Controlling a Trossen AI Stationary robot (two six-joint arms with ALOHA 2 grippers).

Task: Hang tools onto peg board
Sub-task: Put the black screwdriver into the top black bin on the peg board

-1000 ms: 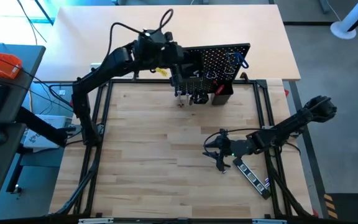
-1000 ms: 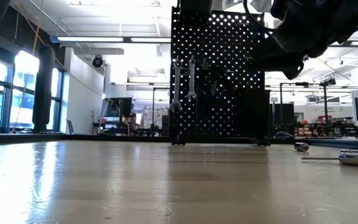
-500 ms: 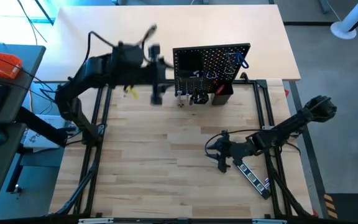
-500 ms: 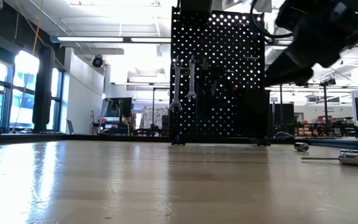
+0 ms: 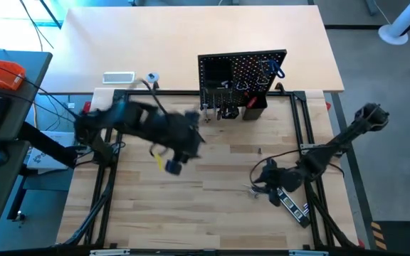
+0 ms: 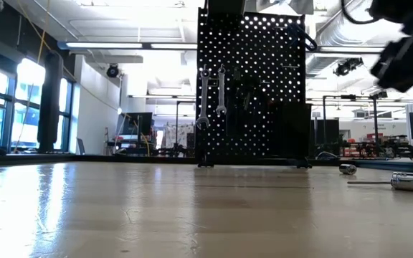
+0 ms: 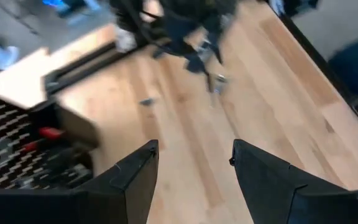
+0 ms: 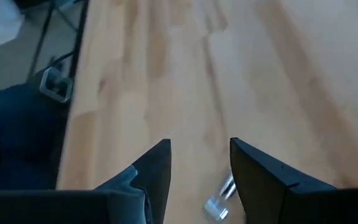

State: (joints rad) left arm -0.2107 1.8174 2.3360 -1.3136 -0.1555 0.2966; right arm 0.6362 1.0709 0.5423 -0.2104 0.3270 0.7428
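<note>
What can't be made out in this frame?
- Tools low on the peg board: high view, too small to name.
- Left hand: high view, motion-blurred.
- Striped bar: high view, right hand covers one end.
- Silver tool: right wrist view, blurred, partly behind a finger.

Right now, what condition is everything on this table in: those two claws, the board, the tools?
Left claw: open, empty, above the middle of the wooden table.
Right claw: open, empty, just over a small silver tool.
Upright black peg board: standing at the table's far edge.
Two silver wrenches: hanging side by side on the board.
Black striped bar: lying flat beside the right arm.
</note>
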